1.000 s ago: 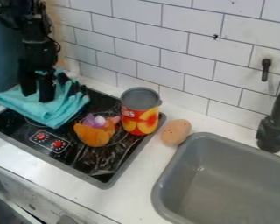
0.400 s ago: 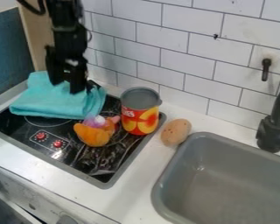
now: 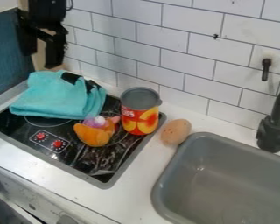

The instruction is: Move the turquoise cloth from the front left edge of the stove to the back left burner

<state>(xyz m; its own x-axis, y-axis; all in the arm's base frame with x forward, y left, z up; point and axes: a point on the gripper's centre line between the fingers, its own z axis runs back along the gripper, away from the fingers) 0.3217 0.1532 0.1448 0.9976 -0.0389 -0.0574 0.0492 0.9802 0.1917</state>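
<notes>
In the upper left hangs the black gripper point(image 3: 40, 60), open, with a gap between its two fingers. Below it and slightly to the right, a folded turquoise cloth point(image 3: 51, 98) lies over the back left of the black stovetop point(image 3: 92, 164). A dark patch shows at the cloth's back edge; what it is, I cannot tell. In front of the cloth's right part sits an orange and purple plush toy point(image 3: 94, 134). An open red and yellow can point(image 3: 141, 118) stands upright to the toy's right, near the stovetop's right corner.
A brownish, potato-like object point(image 3: 176, 132) lies on the white counter point(image 3: 133, 186) between the can and the grey sink point(image 3: 224, 183). The black faucet point(image 3: 274, 124) rises at the right. White tiled wall point(image 3: 177, 57) runs behind.
The gripper first shifted right with the cloth, which slid right and changed its folds. Since then the gripper has risen and moved left, off the cloth, which has kept still. Toy and can stayed put.
</notes>
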